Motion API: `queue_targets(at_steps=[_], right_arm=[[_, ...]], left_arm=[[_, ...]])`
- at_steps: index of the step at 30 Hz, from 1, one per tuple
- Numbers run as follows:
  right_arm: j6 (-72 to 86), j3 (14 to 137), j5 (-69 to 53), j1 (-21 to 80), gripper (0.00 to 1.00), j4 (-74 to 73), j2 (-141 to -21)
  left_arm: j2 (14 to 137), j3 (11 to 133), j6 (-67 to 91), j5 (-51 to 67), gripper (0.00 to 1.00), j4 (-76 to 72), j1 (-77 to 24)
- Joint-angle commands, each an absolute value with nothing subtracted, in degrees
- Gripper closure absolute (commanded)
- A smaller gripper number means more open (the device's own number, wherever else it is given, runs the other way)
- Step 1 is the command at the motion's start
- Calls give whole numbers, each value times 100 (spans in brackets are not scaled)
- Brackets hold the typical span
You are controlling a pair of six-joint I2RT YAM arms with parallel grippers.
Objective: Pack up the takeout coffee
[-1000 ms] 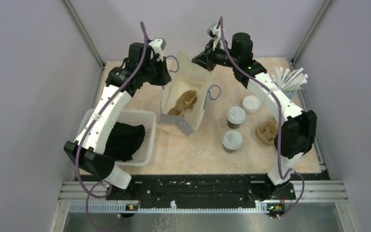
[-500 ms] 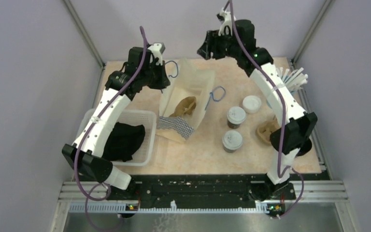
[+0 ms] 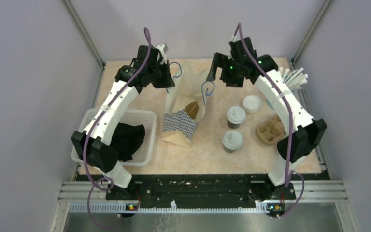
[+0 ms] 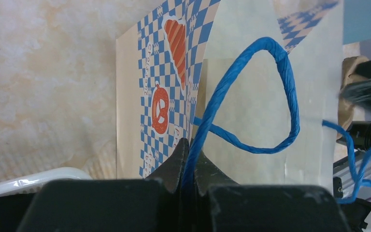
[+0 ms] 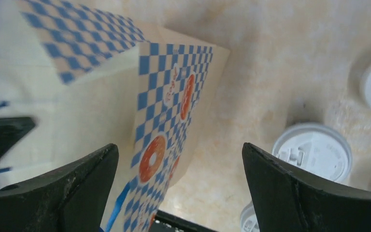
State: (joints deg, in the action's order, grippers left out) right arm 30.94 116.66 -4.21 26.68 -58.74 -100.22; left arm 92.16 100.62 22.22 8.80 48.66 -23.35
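1. Task items. The takeout coffee consists of two matching small cups: the rear cup (image 3: 236, 116) and the front cup (image 3: 232, 140). Each has dark grey sides and a round, pale grey-white lid with faint raised marks. In the right wrist view the rear cup (image 5: 313, 152) shows a rimmed lid with a small embossed mark. Only an edge of the front cup (image 5: 246, 220) is visible there.

2. Location. Both cups stand upright on the table (image 3: 207, 154), outside the paper bag (image 3: 181, 121). They sit to its right, between the bag and a brown pulp carrier (image 3: 269, 130). They are close together but not touching. A loose white lid (image 3: 251, 103) lies just beside the rear cup.

3. Bag. It stands with its mouth open. Its side panels carry a blue-and-white check print with orange pretzel figures.

4. Left gripper (image 4: 188, 151). The jaws are clenched on the bag's blue cord handle (image 4: 282, 87), which loops up from between the fingertips.

5. Right gripper (image 5: 179, 159). The jaws are spread wide and grasp nothing. It hangs above the bag's right edge, near the second handle (image 3: 206, 89), which hangs free.
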Motion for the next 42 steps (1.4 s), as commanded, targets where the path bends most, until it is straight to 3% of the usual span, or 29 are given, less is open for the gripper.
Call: queue_targets(at_steps=[1,6,9,14,21,25,29,30,33,35,37,39,41,42], right_arm=[[3854,10312,-446,2774,1,-4536,-9333],[3789,11685,332,3149,5,-5629,-10192],[3905,12083,864,3340,24,-6154,-10451],[4142,12361,1991,3802,39,-6901,-10511],[3944,12208,3018,3957,54,-6633,-10523],[3556,12557,3161,4021,100,-6335,-10795],[3301,15808,3277,4393,100,-8390,-11692],[3339,15515,3220,4377,100,-8512,-11529],[3527,12072,2988,4372,100,-6335,-10221],[3544,11237,2809,4223,100,-5568,-10061],[3435,12123,2819,4175,100,-6176,-10571],[3174,13892,2812,4259,100,-7076,-11137],[2675,15293,2970,4514,100,-7275,-11435],[2436,15436,3018,4650,100,-7018,-11332]], left_arm=[[9102,10241,2327,1075,100,4843,-2342],[9126,10397,2208,1040,100,4976,-2344],[9123,10389,2241,1071,100,4926,-2347],[9083,10405,2353,1007,100,4825,-2347],[8957,10215,2405,891,100,4616,-2347],[8928,10275,2489,842,100,4668,-2347],[8895,10831,3049,1130,100,5776,-2337],[8754,10616,3140,1252,100,5861,-2338],[8528,10072,3484,1134,100,5711,-2211],[8640,9598,3416,1100,100,5077,-2142],[9009,9668,3551,1179,100,5455,-1931],[9332,10476,3479,1695,100,6303,-1754],[9092,10861,3340,1805,100,6225,-1801],[8745,10629,3292,1764,100,5801,-1809]])
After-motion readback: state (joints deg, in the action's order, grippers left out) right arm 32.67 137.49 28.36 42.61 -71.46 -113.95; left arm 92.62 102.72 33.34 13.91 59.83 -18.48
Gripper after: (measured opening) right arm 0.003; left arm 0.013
